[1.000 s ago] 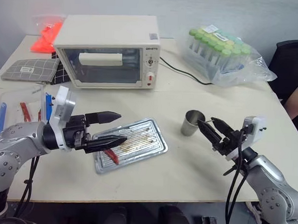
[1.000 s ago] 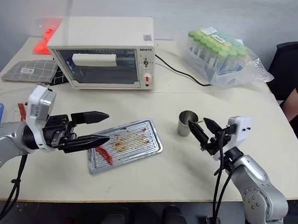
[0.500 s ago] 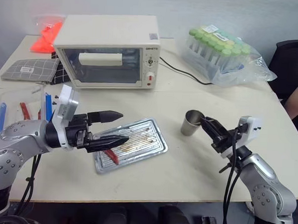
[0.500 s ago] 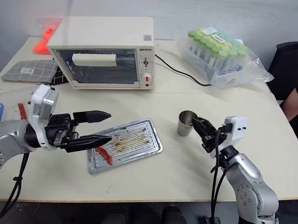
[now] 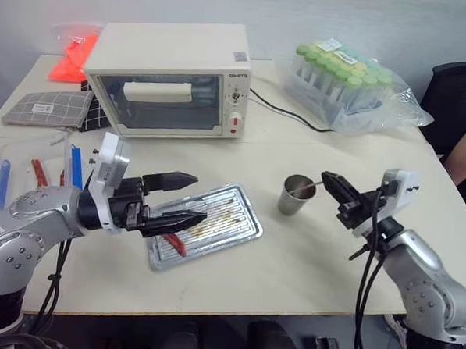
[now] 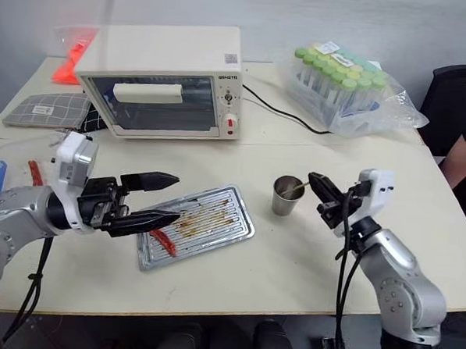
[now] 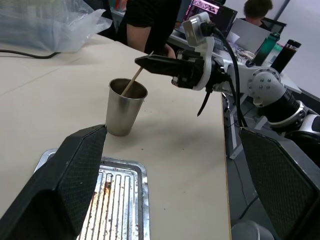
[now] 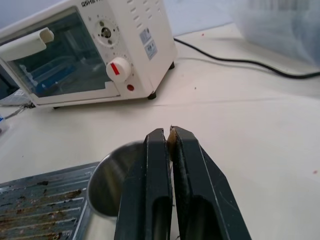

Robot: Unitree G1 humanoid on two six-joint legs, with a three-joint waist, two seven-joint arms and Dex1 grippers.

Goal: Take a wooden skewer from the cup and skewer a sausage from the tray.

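Lighting's bright and even from overhead on my feed; soft shadows under the toaster oven (image 5: 169, 77) and tray (image 5: 204, 225); mild glare on the plastic bag (image 5: 355, 83); left wrist view's fingers (image 7: 75, 170) look blurry up close.

A white toaster oven (image 5: 169, 79) stands near bagged green-capped tubes (image 5: 343, 79).

Bare counter (image 5: 307, 256) lies open between your pincers. Ahead of your right pincer (image 5: 326, 179), the cup (image 5: 297, 193) blocks passage; beyond it stands the toaster oven (image 5: 172, 77). Under your left pincer (image 5: 194, 197) lies the tray (image 5: 238, 222).
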